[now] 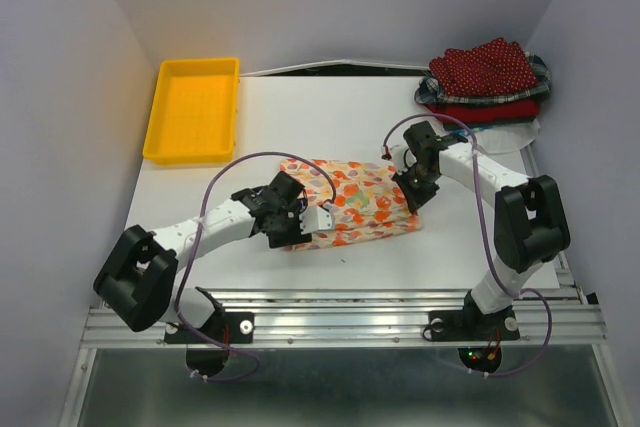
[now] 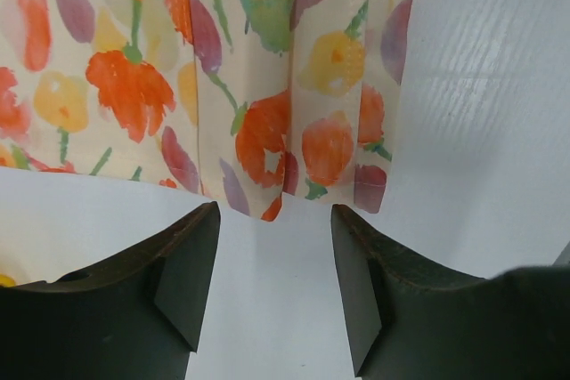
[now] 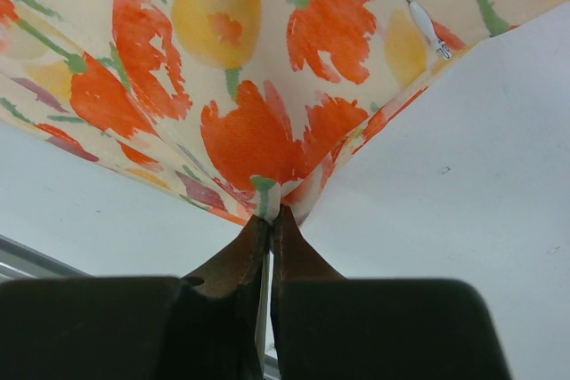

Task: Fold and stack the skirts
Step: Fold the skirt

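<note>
The cream skirt with orange-red blobs (image 1: pixel 355 202) lies spread on the white table's middle. My left gripper (image 1: pixel 300 230) is open and empty just off the skirt's near left edge; in the left wrist view the hem (image 2: pixel 267 131) lies just beyond the fingertips (image 2: pixel 191 246). My right gripper (image 1: pixel 413 197) is shut on the skirt's right corner, with the cloth (image 3: pixel 258 131) pinched at the fingertips (image 3: pixel 270 220). The dark red dotted skirt (image 1: pixel 490 67) lies on top of a pile at the far right, over the plaid skirt (image 1: pixel 440 95) and the plain red skirt (image 1: pixel 495 112).
A yellow tray (image 1: pixel 192 107) stands at the far left of the table (image 1: pixel 330 107). The pile of skirts sits at the far right corner. A metal rail (image 1: pixel 340 312) runs along the near edge by the arm bases.
</note>
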